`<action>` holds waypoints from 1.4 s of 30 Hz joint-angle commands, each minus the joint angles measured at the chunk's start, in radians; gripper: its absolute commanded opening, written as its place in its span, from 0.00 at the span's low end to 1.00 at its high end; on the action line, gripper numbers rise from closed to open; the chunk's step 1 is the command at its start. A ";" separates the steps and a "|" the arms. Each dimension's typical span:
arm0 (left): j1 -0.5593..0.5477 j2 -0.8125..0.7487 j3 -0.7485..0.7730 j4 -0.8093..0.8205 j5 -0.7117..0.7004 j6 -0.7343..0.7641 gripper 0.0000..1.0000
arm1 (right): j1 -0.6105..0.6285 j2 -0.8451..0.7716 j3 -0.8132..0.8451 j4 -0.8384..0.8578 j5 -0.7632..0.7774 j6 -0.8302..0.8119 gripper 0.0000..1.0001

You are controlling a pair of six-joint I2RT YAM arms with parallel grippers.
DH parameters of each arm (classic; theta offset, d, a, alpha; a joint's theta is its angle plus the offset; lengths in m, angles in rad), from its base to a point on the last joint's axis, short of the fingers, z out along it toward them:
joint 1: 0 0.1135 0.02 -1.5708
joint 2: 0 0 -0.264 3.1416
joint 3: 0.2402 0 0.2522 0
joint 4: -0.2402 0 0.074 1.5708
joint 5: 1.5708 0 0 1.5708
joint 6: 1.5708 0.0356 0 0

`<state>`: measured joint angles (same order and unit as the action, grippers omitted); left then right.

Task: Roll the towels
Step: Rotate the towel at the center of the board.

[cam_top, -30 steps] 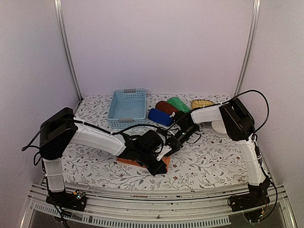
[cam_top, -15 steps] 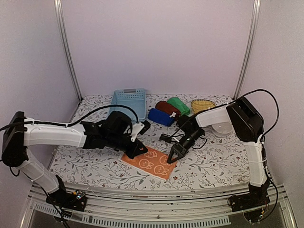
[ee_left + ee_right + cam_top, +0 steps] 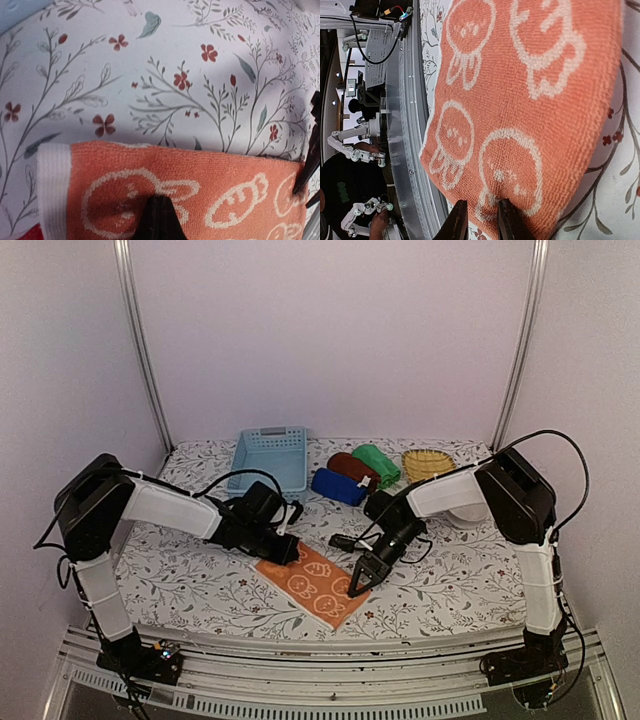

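From above, the orange cloth towel with white cartoon figures (image 3: 318,583) lies spread flat on the flower-printed tablecloth (image 3: 450,570), near the front edge and between the two arms. The left gripper (image 3: 285,550) sits on its far left corner. The right gripper (image 3: 360,578) points down at its right edge. Behind them three rolled towels lie close together: a dark blue one (image 3: 338,486), a maroon one (image 3: 350,466) and a green one (image 3: 377,462). A light blue plastic basket (image 3: 268,460) stands to their left and a yellow wicker tray (image 3: 427,461) to their right.

In the left wrist view, the left gripper (image 3: 157,220) has its jaws pressed together into one dark wedge, tip down on the orange towel (image 3: 210,175) just inside its white-banded end. Whether any cloth is pinched, I can't tell.

In the right wrist view, the right gripper (image 3: 480,222) has its two fingers (image 3: 457,222) a narrow gap apart, set at the edge of the orange towel (image 3: 535,100), with a bit of cloth showing in the gap.
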<state>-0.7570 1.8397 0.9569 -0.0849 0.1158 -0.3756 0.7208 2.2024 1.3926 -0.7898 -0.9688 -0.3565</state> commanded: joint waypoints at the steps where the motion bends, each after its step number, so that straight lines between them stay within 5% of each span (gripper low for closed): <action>1: 0.012 0.148 0.070 0.011 -0.045 -0.001 0.00 | 0.010 -0.007 -0.041 -0.005 0.073 -0.025 0.24; 14: -0.030 0.272 0.265 0.034 0.112 0.175 0.00 | 0.017 -0.113 -0.055 -0.072 -0.055 -0.111 0.35; 19: -0.031 0.156 0.265 0.025 0.158 0.188 0.07 | 0.007 -0.183 -0.052 -0.113 -0.061 -0.177 0.36; 24: -0.039 -0.071 0.102 0.082 0.098 0.127 0.14 | -0.064 -0.234 0.069 -0.127 0.050 -0.176 0.36; 30: -0.103 -0.229 -0.098 0.133 0.105 0.084 0.02 | -0.118 -0.124 0.327 -0.070 0.254 -0.036 0.21; 34: -0.216 -0.261 -0.151 0.162 0.085 0.127 0.00 | -0.118 0.025 0.536 -0.095 0.208 0.021 0.08; 42: -0.331 -0.125 -0.101 0.148 0.088 0.112 0.00 | -0.099 0.272 0.754 -0.136 0.105 0.087 0.06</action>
<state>-1.0527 1.6375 0.8185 0.0513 0.2096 -0.2626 0.6022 2.3981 2.1010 -0.8783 -0.8154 -0.3119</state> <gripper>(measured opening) 0.008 0.060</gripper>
